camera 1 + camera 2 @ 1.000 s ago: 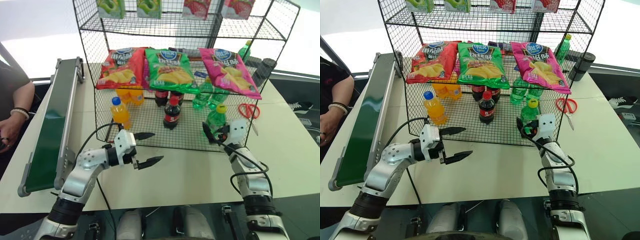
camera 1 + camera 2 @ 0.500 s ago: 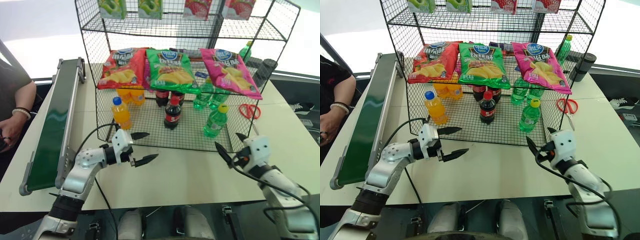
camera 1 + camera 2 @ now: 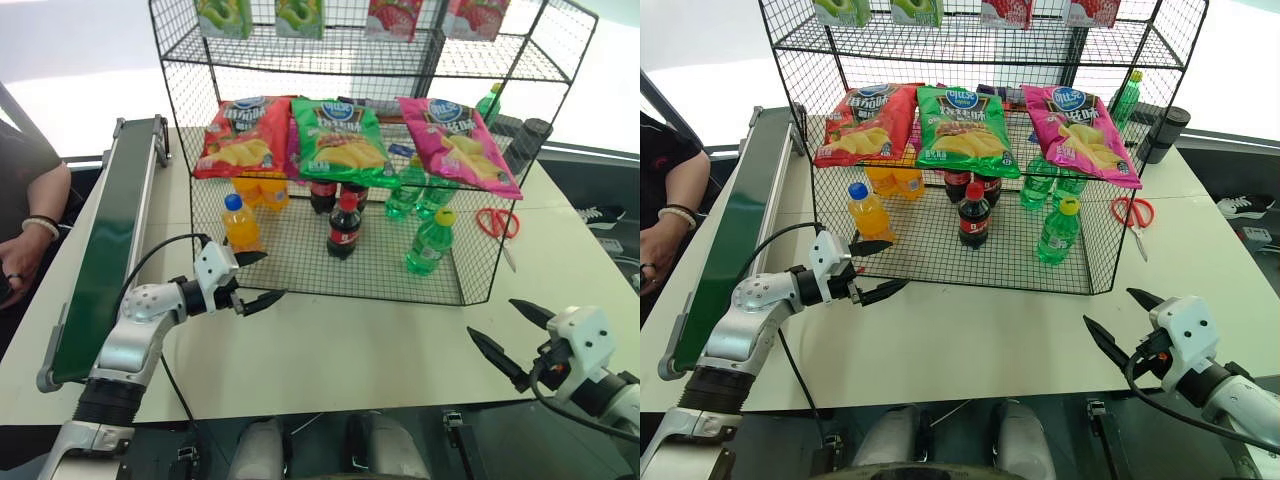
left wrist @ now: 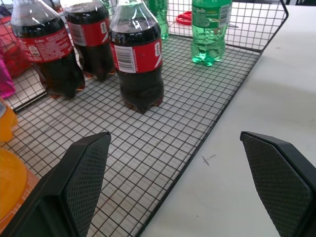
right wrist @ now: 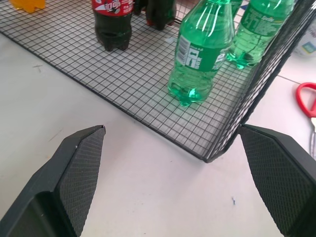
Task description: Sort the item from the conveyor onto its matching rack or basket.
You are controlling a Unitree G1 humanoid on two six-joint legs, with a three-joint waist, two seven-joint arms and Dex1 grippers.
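The item, a clear-green soda bottle (image 3: 430, 243) with a yellow cap, stands upright near the front right corner of the black wire rack's bottom tier (image 3: 385, 280). It stands free, with other green bottles behind it. My right gripper (image 3: 492, 322) hangs open and empty by the table's front right edge, well clear of the rack; in its wrist view the bottle (image 5: 200, 49) stands ahead of it. My left gripper (image 3: 270, 276) is open and empty at the rack's front left, near the orange bottle. The dark-green conveyor (image 3: 110, 240) runs along the table's left side, with nothing on its belt.
An orange-drink bottle (image 3: 240, 225) and cola bottles (image 3: 344, 226) share the bottom tier, with chip bags (image 3: 338, 138) above. Red scissors (image 3: 497, 222) lie right of the rack and a black cup (image 3: 530, 140) stands behind it. A person's arm (image 3: 30, 215) rests left of the conveyor.
My right gripper has drawn back from the green bottle toward the table's front right edge, leaving the bottle standing on the rack. My left gripper has shifted left, toward the conveyor.
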